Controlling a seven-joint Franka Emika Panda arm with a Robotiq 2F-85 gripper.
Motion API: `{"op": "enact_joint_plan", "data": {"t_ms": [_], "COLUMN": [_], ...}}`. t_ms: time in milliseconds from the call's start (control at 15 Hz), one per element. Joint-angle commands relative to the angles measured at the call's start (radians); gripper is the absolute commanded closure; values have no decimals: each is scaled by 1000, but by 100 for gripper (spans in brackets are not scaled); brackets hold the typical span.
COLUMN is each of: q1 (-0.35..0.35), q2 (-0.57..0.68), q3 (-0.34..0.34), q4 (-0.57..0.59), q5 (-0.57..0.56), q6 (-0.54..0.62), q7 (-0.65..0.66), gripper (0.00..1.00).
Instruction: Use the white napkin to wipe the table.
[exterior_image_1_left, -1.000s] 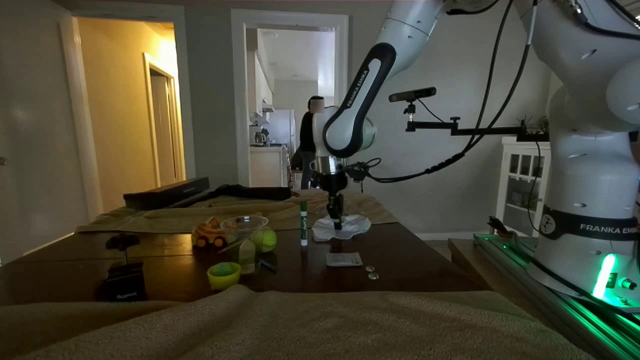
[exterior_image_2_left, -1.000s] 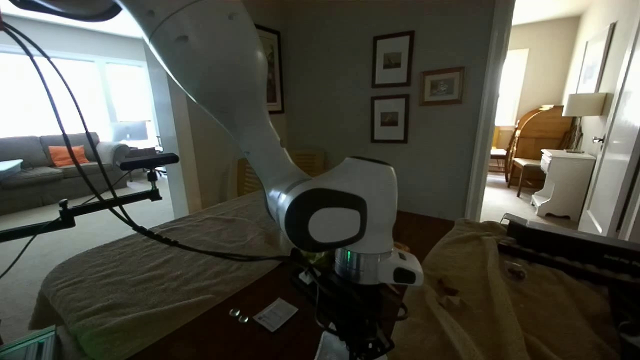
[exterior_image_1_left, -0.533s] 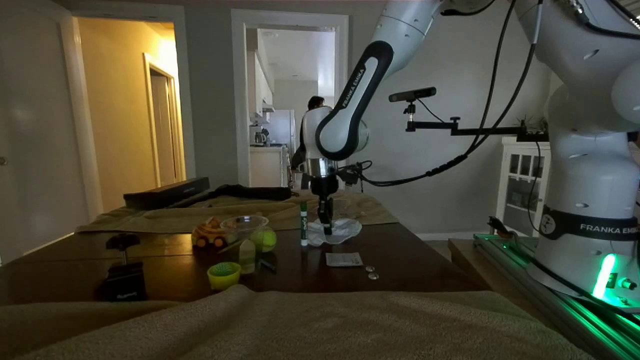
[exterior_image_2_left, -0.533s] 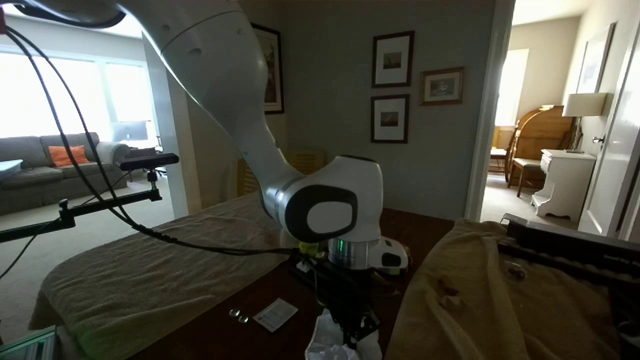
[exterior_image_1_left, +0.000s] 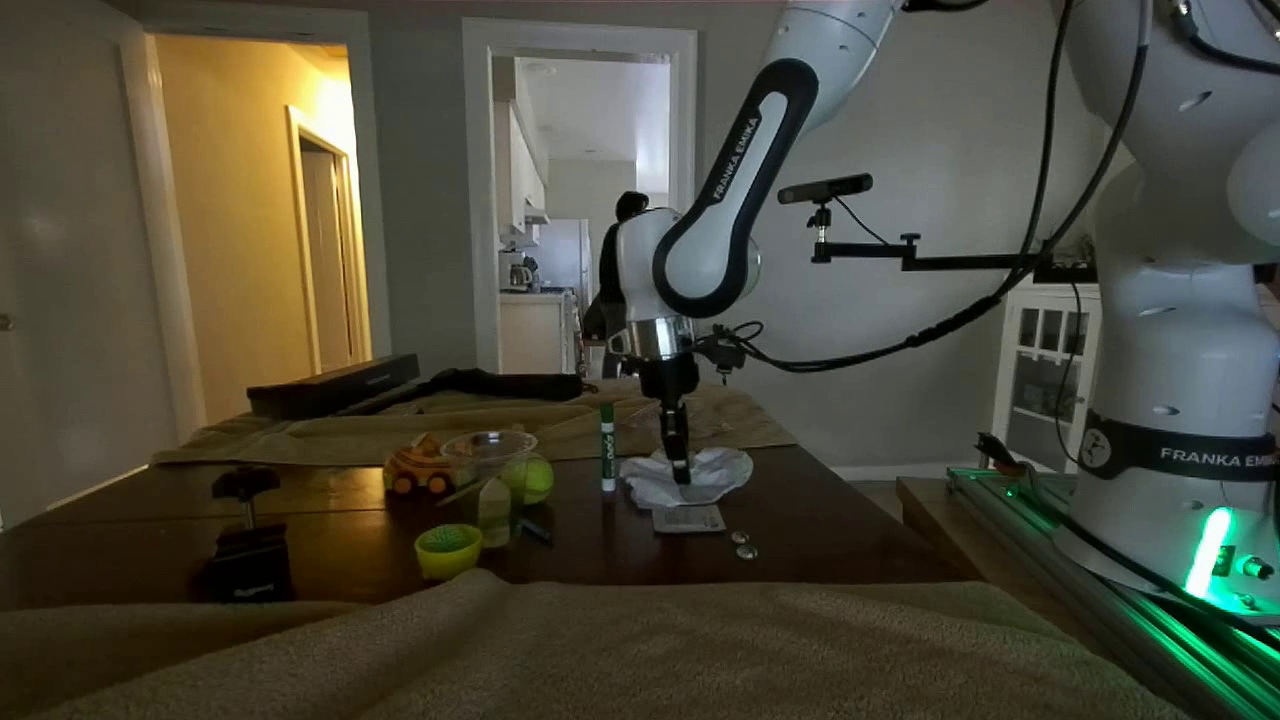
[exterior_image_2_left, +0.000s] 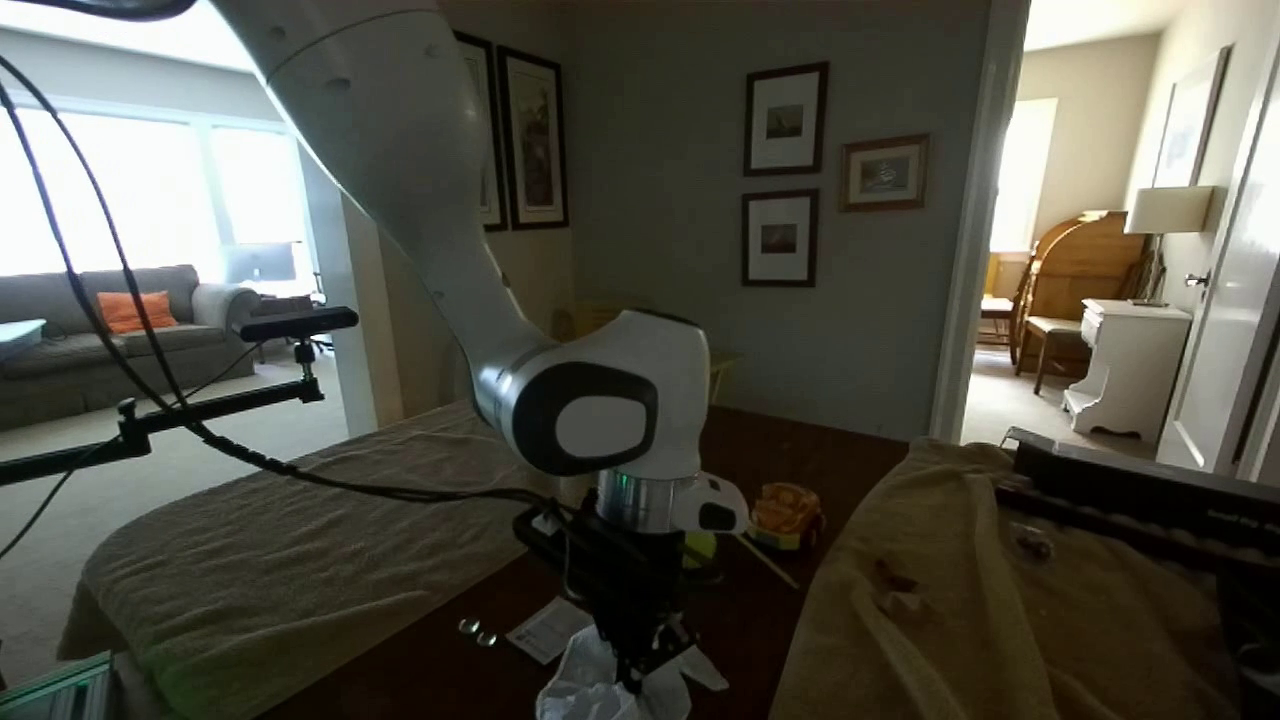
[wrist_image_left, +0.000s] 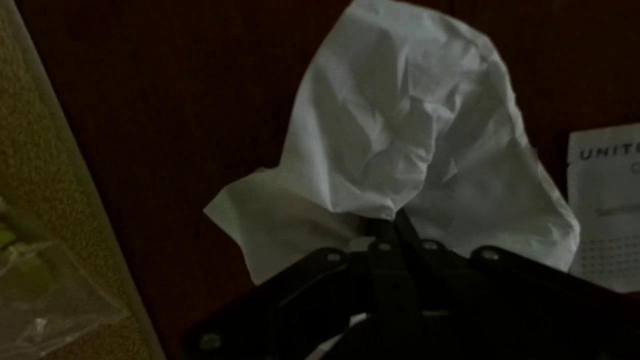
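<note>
The white napkin (exterior_image_1_left: 715, 472) lies crumpled and spread on the dark brown table (exterior_image_1_left: 840, 520). It also shows in an exterior view (exterior_image_2_left: 580, 680) at the bottom edge and fills the middle of the wrist view (wrist_image_left: 375, 115). My gripper (exterior_image_1_left: 681, 476) points down, with its fingertips at the table's height. In the wrist view the gripper (wrist_image_left: 395, 216) is shut on a pinched fold of the napkin, and the rest fans out around the fingers. The part of the napkin under the gripper is hidden.
A white packet (exterior_image_1_left: 688, 519) lies beside the napkin, with small clear discs (exterior_image_1_left: 743, 545) close by. A green marker (exterior_image_1_left: 607, 450) stands upright near the napkin. A yellow cup (exterior_image_1_left: 447, 552), clear bowl (exterior_image_1_left: 487, 455), tennis ball (exterior_image_1_left: 535, 479) and toy truck (exterior_image_2_left: 787, 515) stand farther off. Towels (exterior_image_2_left: 920, 640) cover table ends.
My gripper has dragged the napkin across the table, first towards the marker, then towards the white packet. The napkin's edge now reaches the packet. The grip stays shut.
</note>
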Motion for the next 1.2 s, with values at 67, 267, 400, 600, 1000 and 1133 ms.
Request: {"op": "enact_joint_plan", "data": {"t_ms": [67,267,400,600,1000,1133], "q1": [-35,-54,-65,-70,-57,-54], "q2": [-56,-55,-45,-28,0,11], "q3": [-21,-48,-61,-79,-75,-69], "q4": [-93,-83,-65,-24,63,86], "q5": [-2,-6,-4,-13,-11,-8], "q6": [-27,-26,-22,-21,-23,-25], "q7": [-24,-18,-16,-2,18,20], "gripper": [99,99,99,99,99,99]}}
